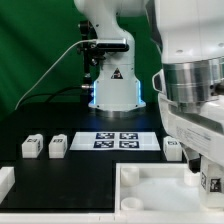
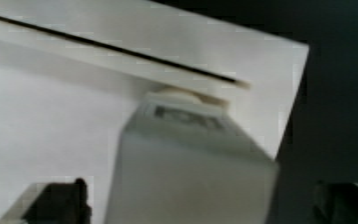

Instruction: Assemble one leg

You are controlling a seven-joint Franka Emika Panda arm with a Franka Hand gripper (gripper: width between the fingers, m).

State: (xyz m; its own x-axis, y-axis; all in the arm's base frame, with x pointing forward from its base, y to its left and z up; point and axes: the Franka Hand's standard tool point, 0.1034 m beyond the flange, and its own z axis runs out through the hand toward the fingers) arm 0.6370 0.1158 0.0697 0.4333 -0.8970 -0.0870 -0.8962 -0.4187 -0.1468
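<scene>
Standing on end in the wrist view, a white leg (image 2: pixel 194 150) is seen with its far end meeting the face of a white panel (image 2: pixel 87 110). A dark marker tag is carried on the leg just short of that joint, and a long dark groove is cut across the panel beyond it. The gripper (image 2: pixel 194 206) is held with its jaws apart and nothing is clamped. One dark finger (image 2: pixel 55 204) is seen clear of the leg's edge, with a strip of panel showing between them. The other finger is clear of the leg too, with a dark gap between them.

In the exterior view the arm (image 1: pixel 190 85) fills the exterior view's right and is cut off by the frame edge. The marker board (image 1: pixel 118 141) lies flat in the middle of the black table (image 1: pixel 90 172). Three small white blocks are set in line with it, two (image 1: pixel 32 146) (image 1: pixel 57 146) towards the exterior view's left and one (image 1: pixel 172 148) towards its right. A broad white part with raised rims (image 1: pixel 150 180) lies at the near edge. A band of bare table is left between it and the blocks.
</scene>
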